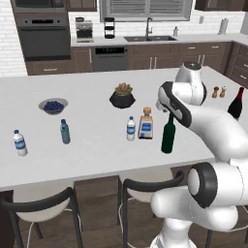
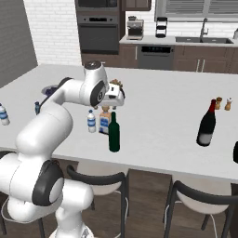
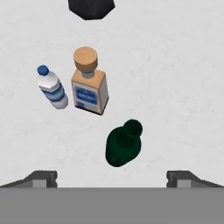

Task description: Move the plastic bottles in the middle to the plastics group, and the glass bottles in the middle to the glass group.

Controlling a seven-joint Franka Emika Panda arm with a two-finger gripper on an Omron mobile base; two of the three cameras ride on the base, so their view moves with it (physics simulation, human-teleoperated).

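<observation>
White island counter (image 1: 97, 140), bowl (image 1: 53, 105) holding blueberries, tool (image 3: 111, 177) spread above green wine bottle (image 3: 123, 143)

dark pot (image 3: 91, 8): cut by top edge | red-necked wine bottle (image 1: 236, 103): base behind arm

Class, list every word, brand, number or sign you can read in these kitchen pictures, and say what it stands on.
No text is legible.
square clear bottle: blue label, print too blurred to read.
small water bottle: blue-white label, too small to read.
green wine bottle: no label visible.
</observation>
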